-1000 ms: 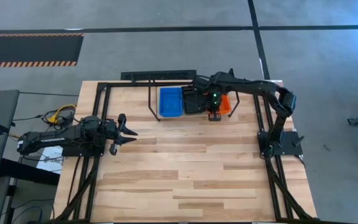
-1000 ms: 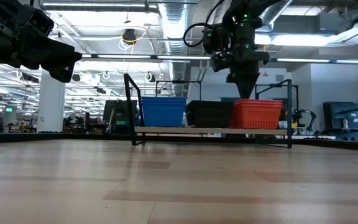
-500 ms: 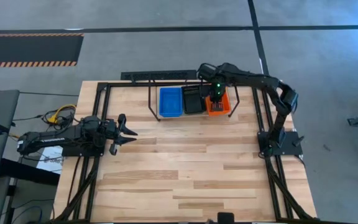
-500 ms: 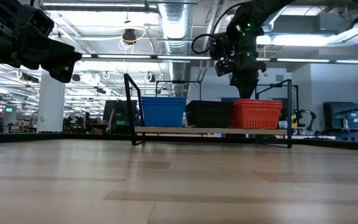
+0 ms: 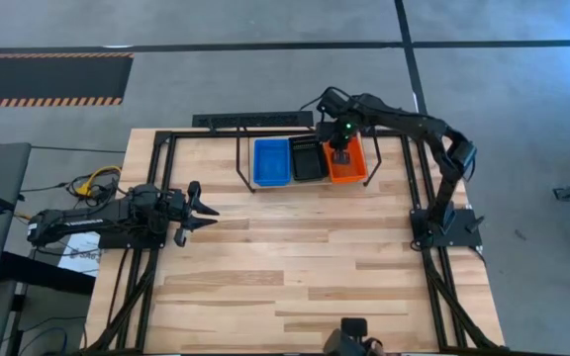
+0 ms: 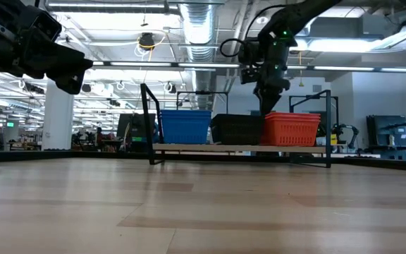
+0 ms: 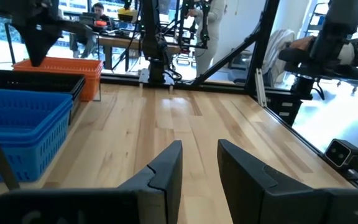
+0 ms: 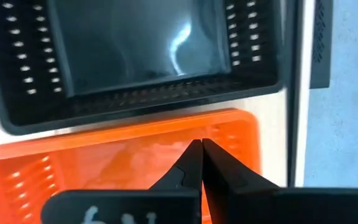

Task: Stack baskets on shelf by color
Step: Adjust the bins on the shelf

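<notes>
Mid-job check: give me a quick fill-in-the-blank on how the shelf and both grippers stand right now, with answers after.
1. On the shelf, the black baskets sit between the blue baskets and the ____ baskets.
2. The right gripper hangs above the orange baskets with its fingers ____.
3. The left gripper waits over the bare table and holds ____.

Answers: orange; shut; nothing

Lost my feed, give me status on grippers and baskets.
Right gripper shut, empty, above red-orange baskets on shelf. Left gripper idle over table's left side. Blue baskets, black baskets stacked alongside. Nothing in the way.
</notes>
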Available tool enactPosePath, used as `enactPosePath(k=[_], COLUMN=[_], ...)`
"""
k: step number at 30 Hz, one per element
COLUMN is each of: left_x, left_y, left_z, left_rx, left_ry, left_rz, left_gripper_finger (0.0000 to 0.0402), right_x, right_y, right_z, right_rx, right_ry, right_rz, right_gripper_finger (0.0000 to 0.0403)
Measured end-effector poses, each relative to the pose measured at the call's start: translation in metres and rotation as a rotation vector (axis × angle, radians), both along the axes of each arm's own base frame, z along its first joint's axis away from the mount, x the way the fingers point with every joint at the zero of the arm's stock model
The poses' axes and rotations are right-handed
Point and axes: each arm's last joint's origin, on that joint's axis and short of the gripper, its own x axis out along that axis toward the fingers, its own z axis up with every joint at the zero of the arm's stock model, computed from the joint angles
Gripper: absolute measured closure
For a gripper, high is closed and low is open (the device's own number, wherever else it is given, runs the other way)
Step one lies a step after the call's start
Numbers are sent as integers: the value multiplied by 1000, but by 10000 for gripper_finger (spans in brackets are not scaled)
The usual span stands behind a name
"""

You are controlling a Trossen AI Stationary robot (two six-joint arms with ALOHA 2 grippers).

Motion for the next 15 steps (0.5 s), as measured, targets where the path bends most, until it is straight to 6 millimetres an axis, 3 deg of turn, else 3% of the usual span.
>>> enactPosePath(k=[15], left_x=[0], left_y=[0], left_z=[0], left_rx=[-9], left_ry=[1], left_rz=[1], left_gripper_finger=[313], right_x=[-14], right_y=[-20], right_z=[0], right_rx=[-20], right_ry=[-10], right_rz=[-42], right_gripper_finger=[375])
